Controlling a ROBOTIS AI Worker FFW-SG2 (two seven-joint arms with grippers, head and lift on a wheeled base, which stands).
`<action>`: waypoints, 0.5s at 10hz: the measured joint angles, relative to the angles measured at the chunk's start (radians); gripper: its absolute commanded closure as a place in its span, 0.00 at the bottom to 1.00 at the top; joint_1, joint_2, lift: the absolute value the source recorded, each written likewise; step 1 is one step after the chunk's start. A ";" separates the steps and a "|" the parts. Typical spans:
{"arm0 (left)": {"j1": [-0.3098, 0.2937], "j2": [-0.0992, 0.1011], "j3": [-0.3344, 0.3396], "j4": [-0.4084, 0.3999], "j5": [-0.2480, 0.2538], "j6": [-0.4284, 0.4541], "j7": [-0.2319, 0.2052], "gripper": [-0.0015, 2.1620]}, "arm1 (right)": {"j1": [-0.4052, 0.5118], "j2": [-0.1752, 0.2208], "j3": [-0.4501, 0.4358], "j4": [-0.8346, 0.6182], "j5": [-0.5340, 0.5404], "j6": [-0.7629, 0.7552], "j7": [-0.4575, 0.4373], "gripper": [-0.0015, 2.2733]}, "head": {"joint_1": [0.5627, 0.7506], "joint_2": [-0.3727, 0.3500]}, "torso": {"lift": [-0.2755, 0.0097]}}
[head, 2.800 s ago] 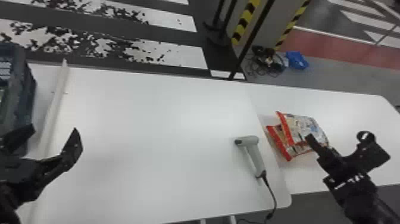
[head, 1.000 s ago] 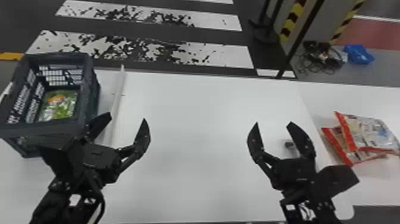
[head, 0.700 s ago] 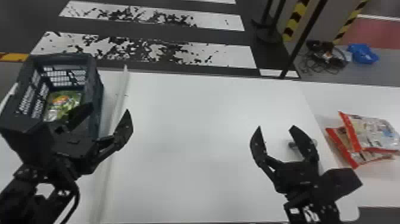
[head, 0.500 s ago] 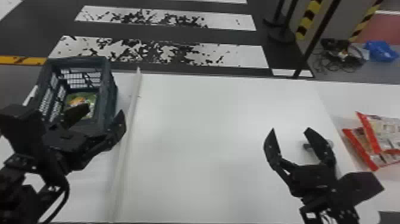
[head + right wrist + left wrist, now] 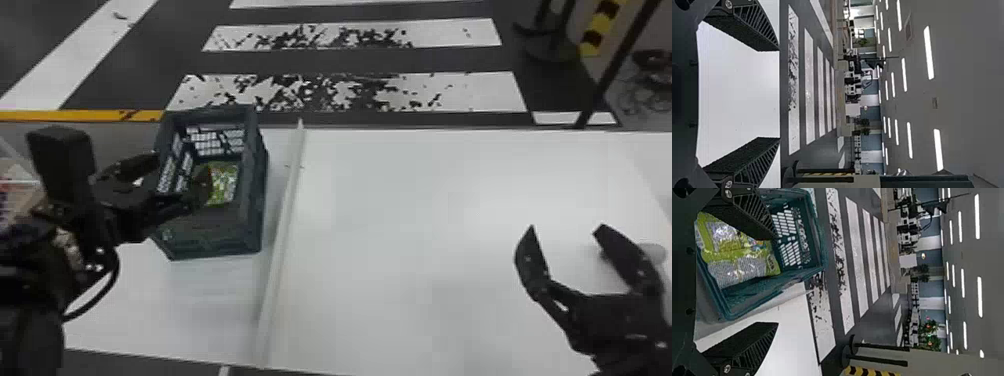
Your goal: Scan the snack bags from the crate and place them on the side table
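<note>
- The left gripper (image 5: 181, 169) is hovering at the crate, its black, tapering fingers (image 5: 753, 216) standing wide apart with nothing between them.
- The green snack bag (image 5: 225, 184) is lying inside the crate, near the left gripper at about four o'clock in the head view; I cannot tell whether a fingertip is touching it.
- The bag's glossy, crinkled plastic film is catching light in the left wrist view, showing lime green around silvery patches.
- The dark blue-green plastic crate (image 5: 252, 200) is standing open-topped toward ten o'clock of the work surface, its walls pierced by rows of small slots.
- The left gripper's fingers are showing slanting ribs along their sides and rough inner faces.
- A thin, straight white strip (image 5: 281, 227) is running lengthwise just beside the crate, at its three o'clock.
- The right gripper (image 5: 565, 232) is hanging over the smooth white table (image 5: 425, 240) toward four o'clock, its pointed fingers spread wide and empty.
- A rounded grey object (image 5: 655, 253) is sitting partly hidden behind one of them.
</note>
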 measured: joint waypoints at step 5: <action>-0.222 0.133 0.004 0.219 -0.089 0.031 -0.195 0.06 | 0.009 0.004 0.011 -0.002 0.008 0.007 0.001 0.03 | 0.70 0.81 | 0.64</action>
